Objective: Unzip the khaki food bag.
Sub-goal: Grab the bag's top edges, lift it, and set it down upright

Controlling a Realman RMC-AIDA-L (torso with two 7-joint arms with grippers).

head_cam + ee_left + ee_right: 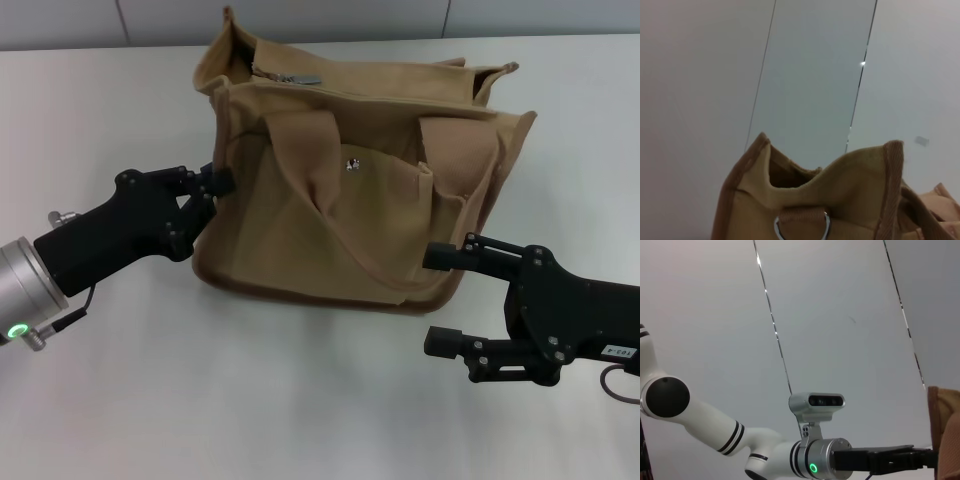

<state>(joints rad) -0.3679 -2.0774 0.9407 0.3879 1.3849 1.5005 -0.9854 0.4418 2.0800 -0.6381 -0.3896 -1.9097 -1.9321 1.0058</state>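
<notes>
The khaki food bag [300, 225] stands upright in the middle of the white table, its front pocket with the silver snap button [351, 164] facing me and one handle hanging down the front. A silver zipper pull [300, 78] lies at the left end of the top zipper. My left gripper [218, 183] is at the bag's left end, shut on the fabric edge there. The left wrist view shows that end [850, 190] close up, with a metal ring [802, 231]. My right gripper [440, 300] is open and empty at the bag's lower right corner.
The white table [250, 400] runs all around the bag. A grey panelled wall stands behind it. The right wrist view shows my left arm [820, 462] with a green ring light and a strip of the bag's edge [945, 430].
</notes>
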